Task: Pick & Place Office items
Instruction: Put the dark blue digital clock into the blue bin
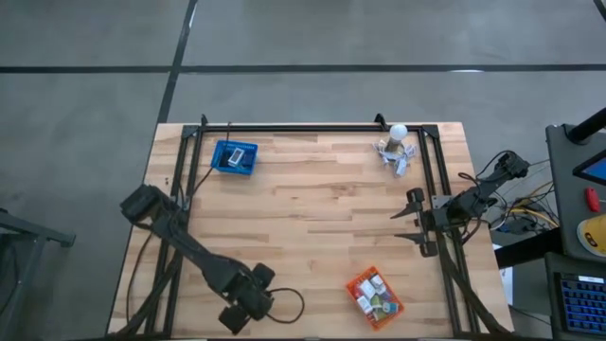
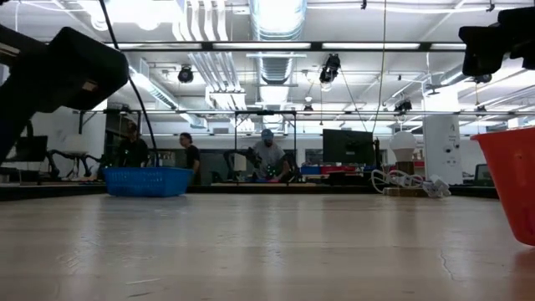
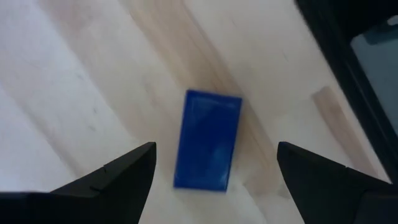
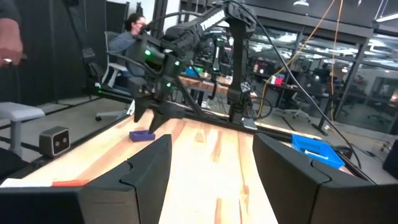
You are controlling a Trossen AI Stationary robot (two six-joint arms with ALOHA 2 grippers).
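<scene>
A small blue block (image 3: 208,140) lies flat on the wooden table near its near-left corner; the right wrist view shows this block (image 4: 142,135) from across the table. My left gripper (image 3: 216,149) hovers open above it, one finger to each side and neither touching. In the high view the left gripper (image 1: 244,301) hides the block. My right gripper (image 1: 414,219) waits open over the table's right side, touching nothing. Several small office items (image 1: 375,296) sit in the orange mesh basket (image 1: 357,281). One white and dark item (image 1: 236,156) sits in the blue mesh basket (image 1: 220,163).
The white light bulb on a wooden base with its white cord stands near the far right corner. A black frame rail (image 1: 303,128) runs along the far edge, and cables (image 1: 284,308) lie by the left gripper. Bare wood (image 1: 312,218) spans the middle. People sit beyond the table (image 2: 267,159).
</scene>
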